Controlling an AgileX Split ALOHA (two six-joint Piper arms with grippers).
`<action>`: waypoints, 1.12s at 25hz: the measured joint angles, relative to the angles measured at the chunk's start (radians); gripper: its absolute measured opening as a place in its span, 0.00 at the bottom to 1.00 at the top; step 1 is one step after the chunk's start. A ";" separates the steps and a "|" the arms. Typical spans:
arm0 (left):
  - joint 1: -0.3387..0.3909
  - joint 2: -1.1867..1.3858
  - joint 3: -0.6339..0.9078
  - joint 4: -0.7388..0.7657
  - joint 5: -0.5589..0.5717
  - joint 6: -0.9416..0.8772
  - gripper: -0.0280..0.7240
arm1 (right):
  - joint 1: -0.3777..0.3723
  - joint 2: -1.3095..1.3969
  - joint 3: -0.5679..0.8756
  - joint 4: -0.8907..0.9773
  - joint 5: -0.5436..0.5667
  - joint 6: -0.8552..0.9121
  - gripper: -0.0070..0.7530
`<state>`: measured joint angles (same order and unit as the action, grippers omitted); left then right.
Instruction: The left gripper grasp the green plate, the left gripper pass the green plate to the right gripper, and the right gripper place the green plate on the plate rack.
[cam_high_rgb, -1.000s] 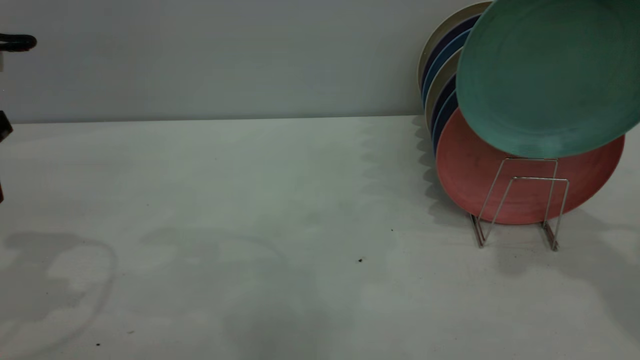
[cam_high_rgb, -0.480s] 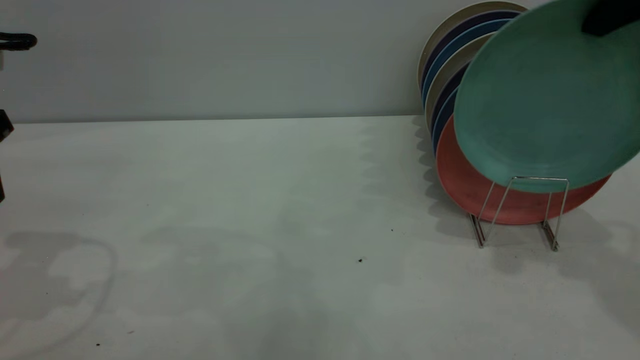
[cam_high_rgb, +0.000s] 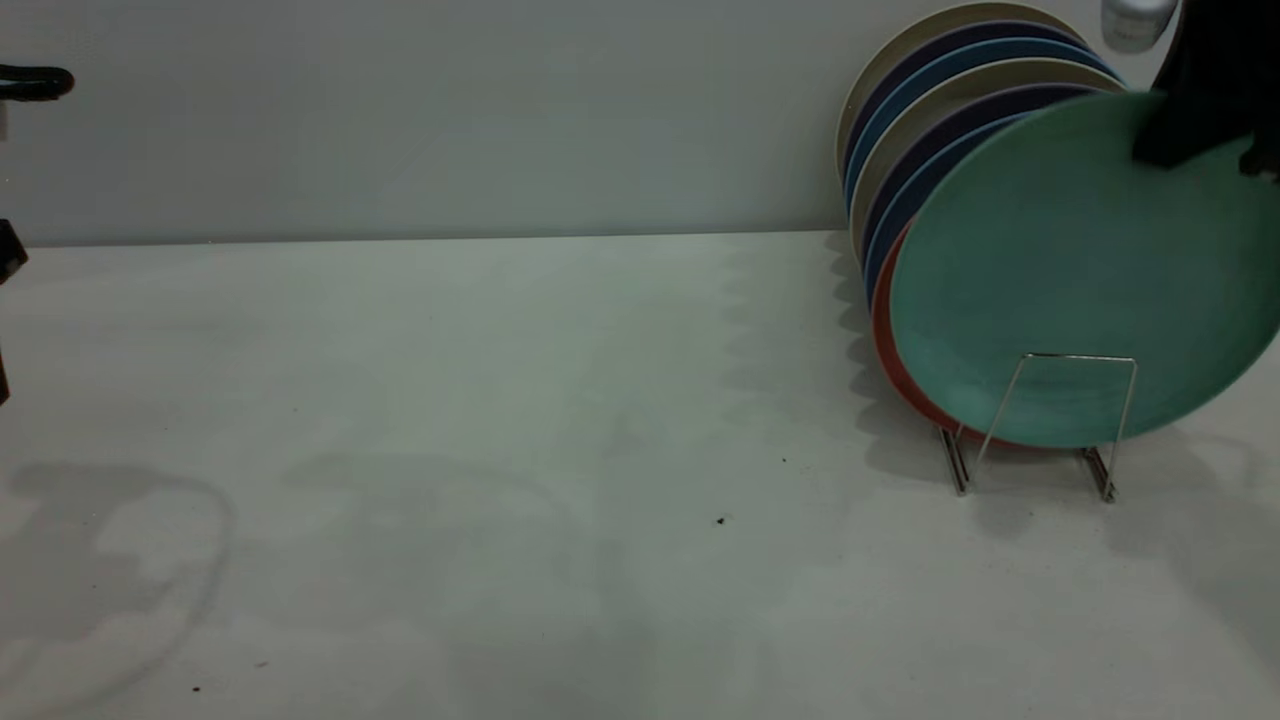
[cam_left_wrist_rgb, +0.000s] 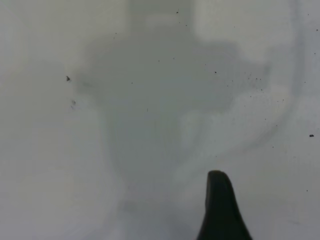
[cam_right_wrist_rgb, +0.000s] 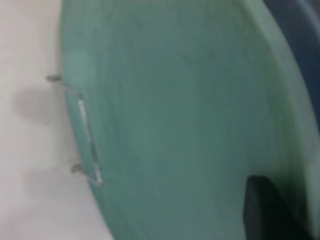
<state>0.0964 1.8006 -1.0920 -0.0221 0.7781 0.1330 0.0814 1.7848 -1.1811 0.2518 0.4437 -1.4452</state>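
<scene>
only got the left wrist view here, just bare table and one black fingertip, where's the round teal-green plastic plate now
Observer: The round teal-green plastic plate is being lowered on edge into the thin silver wire rack at the table's right end, behind the rack's front loop.
Operator: is it let go yet
Observer: No. The right gripper is just starting to open at the plate's upper right rim.
Operator: anything else in that rack
Observer: Yes, a row of plates stands behind it, with a pink plate directly behind it.
Operator: and my arm
Observer: The left gripper is over bare table, almost out of the exterior view at its left edge.
</scene>
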 joint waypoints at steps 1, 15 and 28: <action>0.000 0.000 0.000 0.000 0.000 0.000 0.72 | 0.000 0.003 0.000 0.000 0.009 0.000 0.24; 0.000 0.000 -0.003 0.012 -0.004 -0.017 0.72 | 0.000 -0.096 0.000 0.066 0.108 0.298 0.77; 0.000 -0.210 0.000 0.077 0.136 -0.092 0.72 | 0.000 -0.315 0.000 -0.163 0.701 1.315 0.78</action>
<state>0.0964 1.5907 -1.0924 0.0544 0.9138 0.0412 0.0814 1.4696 -1.1814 0.0885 1.1450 -0.1307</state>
